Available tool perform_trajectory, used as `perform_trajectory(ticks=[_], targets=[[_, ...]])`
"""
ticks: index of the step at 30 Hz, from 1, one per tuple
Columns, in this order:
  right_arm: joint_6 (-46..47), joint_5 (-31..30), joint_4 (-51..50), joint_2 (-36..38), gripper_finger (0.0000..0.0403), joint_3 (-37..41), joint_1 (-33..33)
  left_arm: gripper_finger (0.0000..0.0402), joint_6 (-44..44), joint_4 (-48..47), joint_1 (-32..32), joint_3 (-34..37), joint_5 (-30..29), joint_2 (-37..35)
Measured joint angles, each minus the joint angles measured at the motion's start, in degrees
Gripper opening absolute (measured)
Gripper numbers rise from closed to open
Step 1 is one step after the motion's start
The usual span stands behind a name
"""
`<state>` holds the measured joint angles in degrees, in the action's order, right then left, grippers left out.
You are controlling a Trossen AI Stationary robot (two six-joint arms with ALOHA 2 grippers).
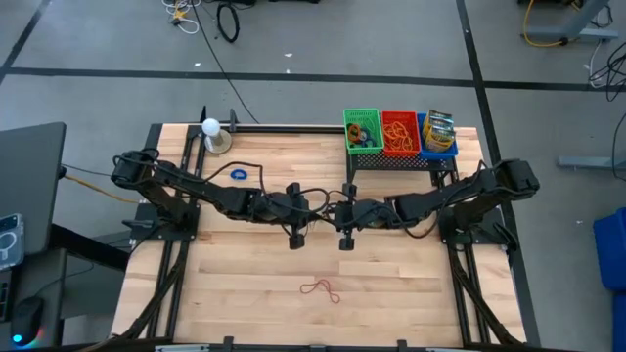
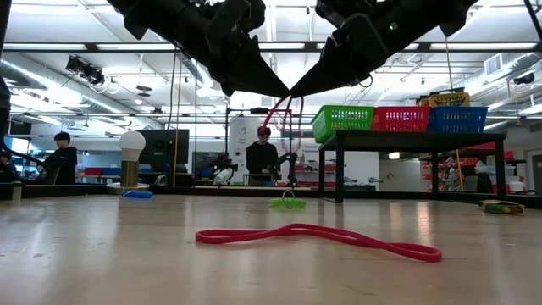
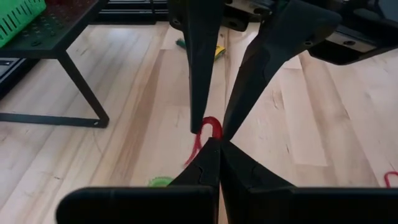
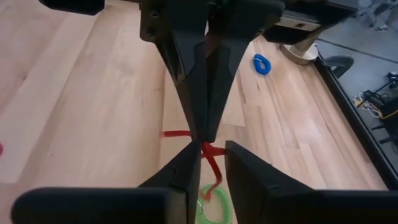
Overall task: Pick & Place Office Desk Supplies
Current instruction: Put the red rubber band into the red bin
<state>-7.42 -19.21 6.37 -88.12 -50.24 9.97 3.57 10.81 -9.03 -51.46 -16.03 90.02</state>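
My two grippers meet fingertip to fingertip above the table's middle. My left gripper [image 1: 323, 207] [image 3: 219, 142] is shut on a thin red rubber band [image 2: 282, 108], which hangs below the tips, clear of the table. My right gripper [image 1: 338, 209] [image 4: 212, 148] faces it from the table's right. Its fingers are a little apart, one on either side of the left fingertips and the band [image 4: 210, 158]. My left gripper pinches the top of the red band [image 3: 210, 127] between the very ends of its two fingers, which slant down from the table's left. The band hangs slack below them, lifted clear. My right gripper's fingers [image 4: 189, 163] flank the same spot; whether they touch the band, I cannot tell.
A second red band [image 1: 320, 288] lies near the front edge. A green ring [image 2: 288, 202] lies under the grippers and a blue ring [image 1: 240, 174] at the far left. Green, red and blue baskets stand on a black stand [image 1: 396, 161] far right. A white ball on its base [image 1: 210, 129] stands far left.
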Motion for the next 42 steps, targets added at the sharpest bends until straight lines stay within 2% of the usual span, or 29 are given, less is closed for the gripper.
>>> perform_trajectory(ticks=[6,12,19,24,30,33,35,40,42], targets=[[0.55,1.29,-0.21,0.0,0.006,0.0,-0.27,0.0003,-0.11,0.27,0.02,0.0,-0.04,0.02],[4.04,1.23,-1.18,-0.02,0.0009,0.0,-0.32,0.0024,0.03,-0.11,0.11,0.0,-1.14,-1.36],[8.59,1.0,-4.32,0.35,0.0007,0.02,-0.24,0.0075,5.65,-11.27,4.29,-0.11,0.46,-9.04],[10.72,-0.4,-7.52,4.51,0.0006,-0.28,-0.03,0.0063,5.99,-12.86,7.59,0.59,1.23,-11.67],[14.12,-5.69,-22.43,12.99,0.0004,-5.03,-0.14,0.0009,10.08,2.01,10.71,10.2,0.97,-11.76],[16.97,-8.78,-33.29,16.71,0.0005,-10.38,-0.89,0.0007,13.07,11.1,10.99,15.63,0.83,-11.76],[19.87,-10.92,-40.58,18.19,0.0006,-15.03,-2.22,0.0008,14.54,14.72,10.95,18.19,-1.34,-11.76],[30.63,-15.31,-58.6,18.95,0.0006,-25.03,-10.81,0.0009,17.01,16.12,11.03,20.77,-4.69,-11.72],[32.08,-15.75,-62.21,18.97,0.0006,-27.14,-15.75,0.001,17.05,16.16,10.99,20.85,-4.96,-11.72]])
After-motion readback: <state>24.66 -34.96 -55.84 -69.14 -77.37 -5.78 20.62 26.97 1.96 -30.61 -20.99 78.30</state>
